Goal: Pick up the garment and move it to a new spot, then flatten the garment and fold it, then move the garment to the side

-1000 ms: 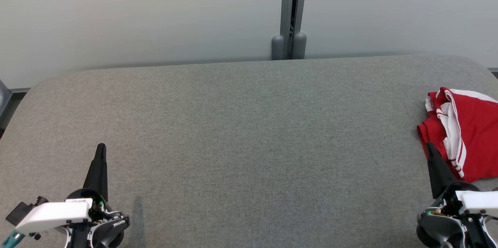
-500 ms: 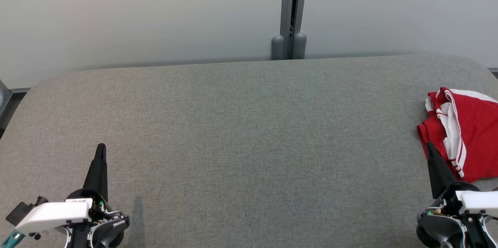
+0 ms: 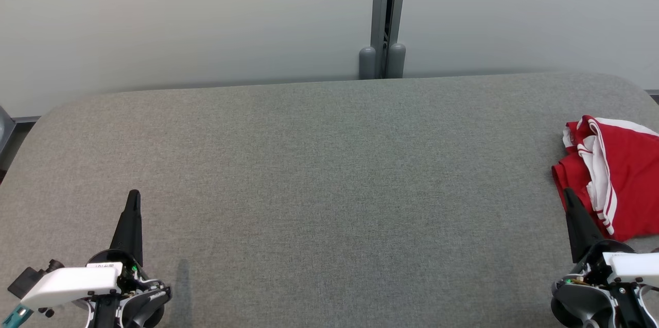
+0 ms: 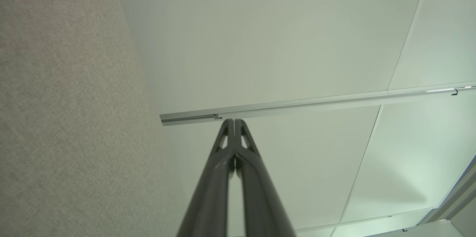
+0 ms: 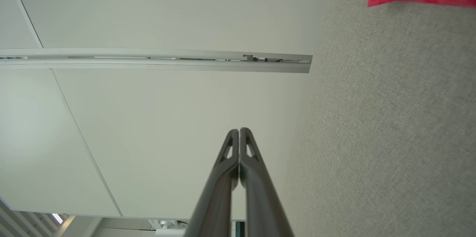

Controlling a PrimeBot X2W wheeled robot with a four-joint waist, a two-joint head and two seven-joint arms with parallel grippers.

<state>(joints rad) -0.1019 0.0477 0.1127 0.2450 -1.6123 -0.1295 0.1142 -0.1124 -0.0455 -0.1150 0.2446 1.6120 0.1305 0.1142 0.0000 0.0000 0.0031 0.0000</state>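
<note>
Head view: a crumpled red garment (image 3: 625, 163) with white stripes is seen lying at the right edge of a grey fabric-covered desk (image 3: 329, 173). The left pincer (image 3: 134, 195) is held at the lower left, fingers pressed together, well apart from the garment. The right pincer (image 3: 568, 193) is held at the lower right, fingers together, its tip near the garment's edge; contact cannot be told.
</note>
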